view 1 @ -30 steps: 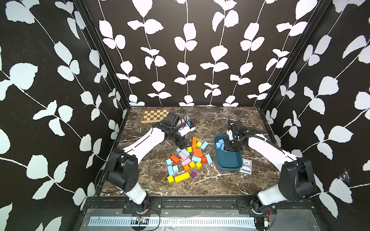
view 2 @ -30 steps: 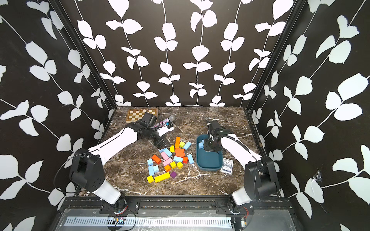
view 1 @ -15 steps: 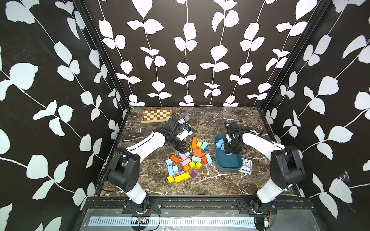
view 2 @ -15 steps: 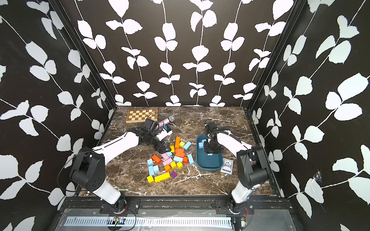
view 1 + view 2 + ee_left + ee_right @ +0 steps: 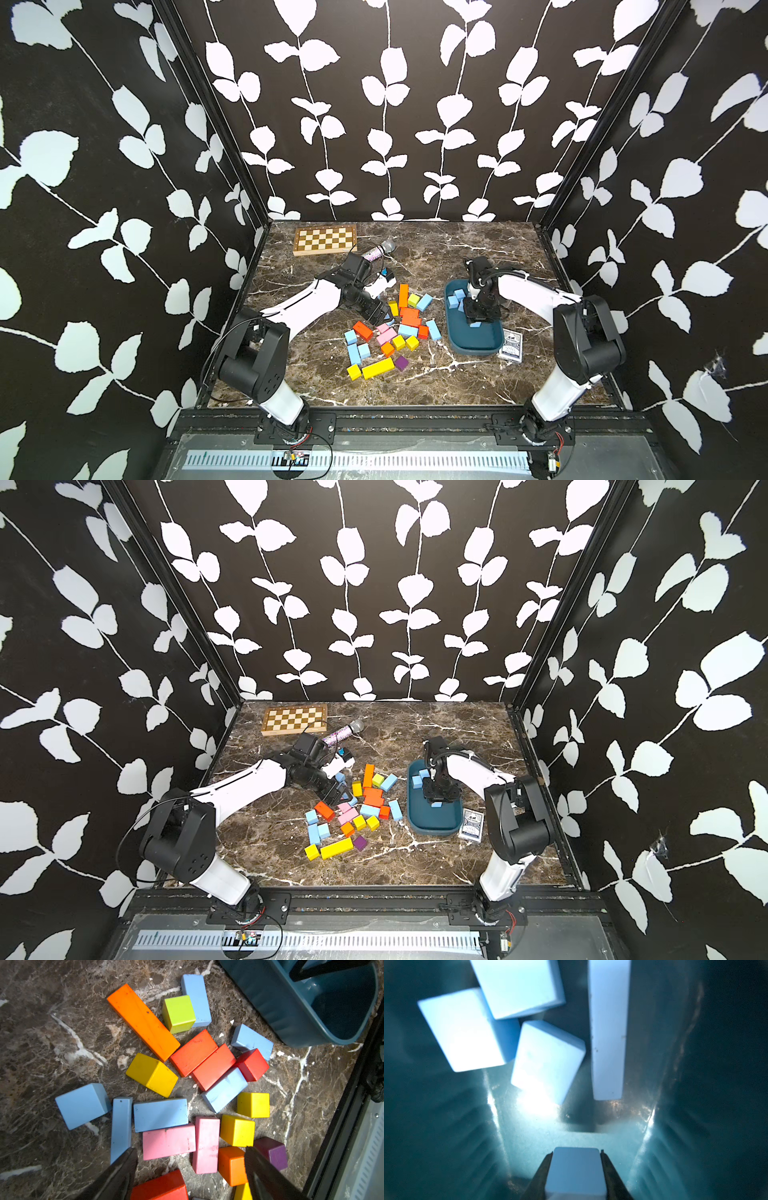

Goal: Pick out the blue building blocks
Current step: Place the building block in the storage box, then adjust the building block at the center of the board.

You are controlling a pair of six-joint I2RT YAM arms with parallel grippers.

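The blue building blocks (image 5: 432, 329) lie in two groups; several rest in the dark teal tray (image 5: 473, 348) toward the right edge of the tabletop, and the rest are scattered through a mixed heap near the middle, among an orange bar (image 5: 403, 295), pink blocks (image 5: 386, 336), a long yellow bar (image 5: 377, 368) and a purple cube (image 5: 401, 363). The right gripper (image 5: 478, 319) points down into the tray; in the right wrist view its fingers (image 5: 544, 1174) sit narrowly parted, close against both sides of one blue cube (image 5: 575, 1172), with a long blue bar (image 5: 608, 1028) and chunkier blue blocks beyond. The left gripper (image 5: 380, 318) hangs over the far left side of the heap, its fingers (image 5: 122, 1174) spread wide and holding nothing; a thin blue bar (image 5: 121, 1126) lies just beside one fingertip. A pack of playing cards (image 5: 512, 345) lies just beside the tray's near right corner; a chessboard (image 5: 325, 240) sits at the far left corner of the tabletop, with a glittery microphone (image 5: 378, 250) near it. The tabletop (image 5: 457, 257) is dark brown marble with white veins; black walls (image 5: 386, 104) printed with white leaves enclose it on three sides; a black rail (image 5: 415, 419) runs along its near edge.
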